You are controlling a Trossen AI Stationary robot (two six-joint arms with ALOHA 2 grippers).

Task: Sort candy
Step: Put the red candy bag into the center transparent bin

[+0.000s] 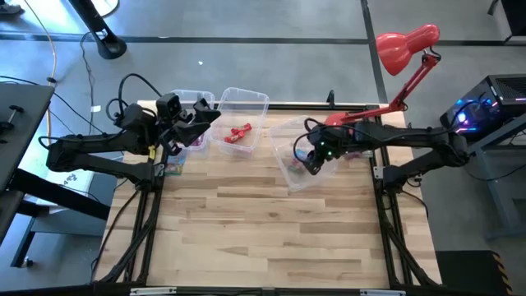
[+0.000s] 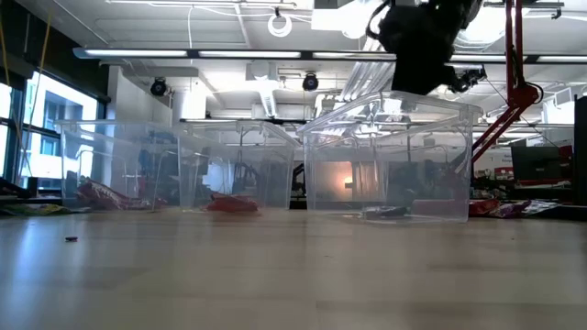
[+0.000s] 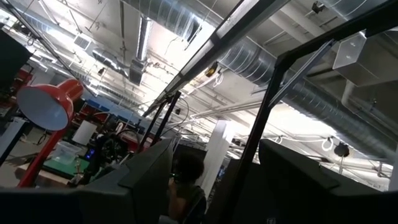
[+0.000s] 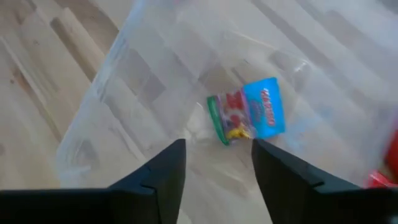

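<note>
- Three clear bins stand along the far side of the wooden counter, by the red lamp.
- Right gripper hangs over the bin nearest the lamp, fingers narrowly apart and holding nothing.
- One blue-green packet lies flat on the floor of that bin, just beyond the fingertips and apart from them.
- Red candy lies in the middle bin, on the side of the first bin away from the lamp.
- Left gripper is raised over the third bin, the one farthest from the lamp; its wrist camera looks up at the ceiling, and its fingers stand part open.
- More packets lie on the counter just beside the lamp-side bin, seen from the low view.
</note>
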